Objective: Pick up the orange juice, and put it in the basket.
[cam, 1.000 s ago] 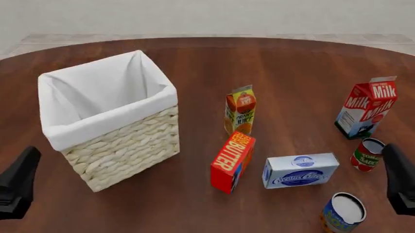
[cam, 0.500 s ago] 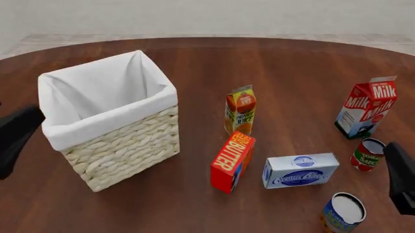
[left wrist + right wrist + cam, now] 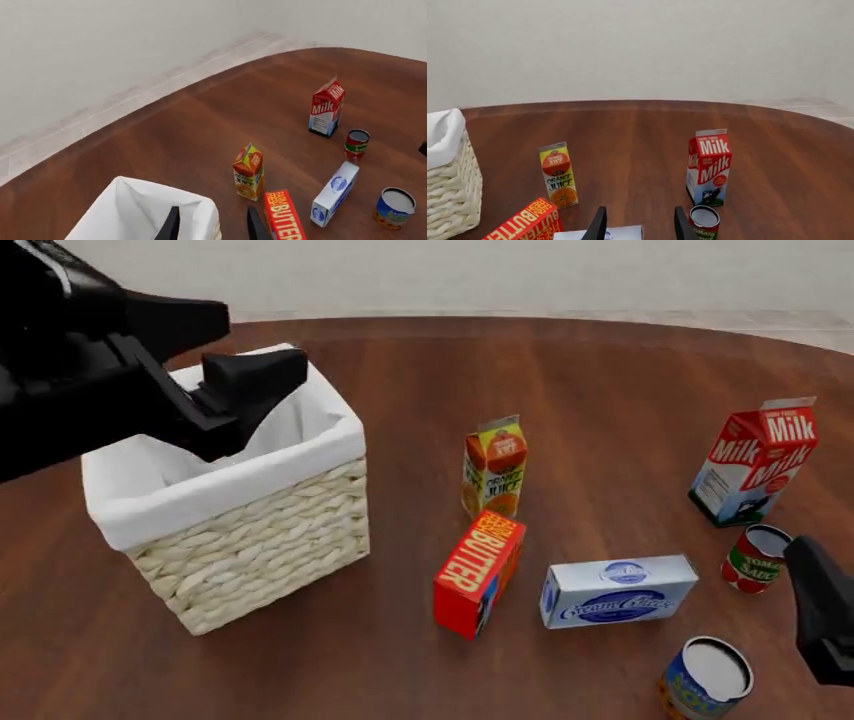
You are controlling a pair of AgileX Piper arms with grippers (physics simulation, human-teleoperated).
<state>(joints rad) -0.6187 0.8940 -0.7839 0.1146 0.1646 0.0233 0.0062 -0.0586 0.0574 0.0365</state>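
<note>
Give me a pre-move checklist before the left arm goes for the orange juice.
1. Orange juice upright, nothing touching it: ok.
2. Left gripper open with nothing between the fingers: ok.
3. Left gripper lined up on the carton: not ok, it is above the basket.
4. Butter box close in front of the carton, may crowd the approach: cannot tell.
5. Basket open on top: ok.
6. Right gripper away from the carton: ok.

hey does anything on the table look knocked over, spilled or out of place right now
Nothing stands out. The orange juice and the milk carton stand upright, the butter box lies flat, the cream cheese box rests on the table, and both cans are upright with nothing spilled. The basket looks intact.
</note>
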